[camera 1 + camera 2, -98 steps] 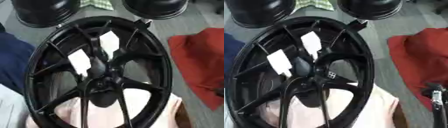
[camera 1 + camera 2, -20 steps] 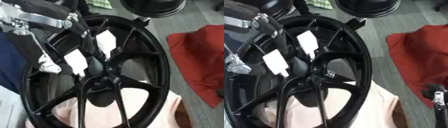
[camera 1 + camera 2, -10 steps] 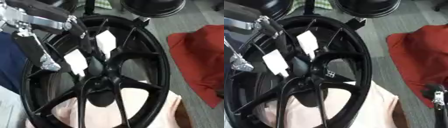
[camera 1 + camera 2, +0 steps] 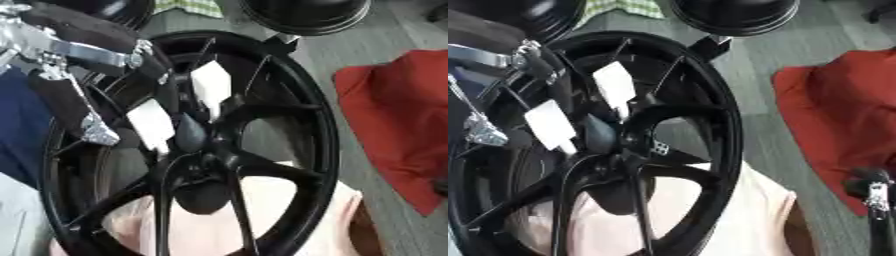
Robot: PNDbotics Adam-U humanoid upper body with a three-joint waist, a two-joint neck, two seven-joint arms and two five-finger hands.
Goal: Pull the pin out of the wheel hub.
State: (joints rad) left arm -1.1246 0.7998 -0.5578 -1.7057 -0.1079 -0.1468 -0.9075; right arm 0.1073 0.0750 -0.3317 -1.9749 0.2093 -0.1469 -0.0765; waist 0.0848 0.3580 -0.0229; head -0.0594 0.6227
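Observation:
A black spoked wheel hub (image 4: 306,115) lies flat and fills most of both views. Two white flat pieces stick up among its spokes, one (image 4: 210,86) toward the far side and one (image 4: 151,124) to its left. A dark cone-shaped part (image 4: 189,133) stands at the centre. My left hand (image 4: 83,52), black and silver, reaches in from the upper left over the hub's left rim. Its fingers are spread, and one silver-tipped finger (image 4: 94,131) points down beside the left white piece without touching it. A small part of my right hand (image 4: 873,195) shows at the lower right edge.
A red cloth (image 4: 398,120) lies on the grey floor to the right. A pink cloth (image 4: 289,220) lies under the hub's near side. Two more black wheels (image 4: 306,12) stand at the far edge, with a green chequered cloth (image 4: 194,7) between them. Blue fabric (image 4: 19,125) is at the left.
My left hand has come in from the upper left and now hangs over the hub's left rim. In the last second it has hardly shifted. The white pieces stay in place.

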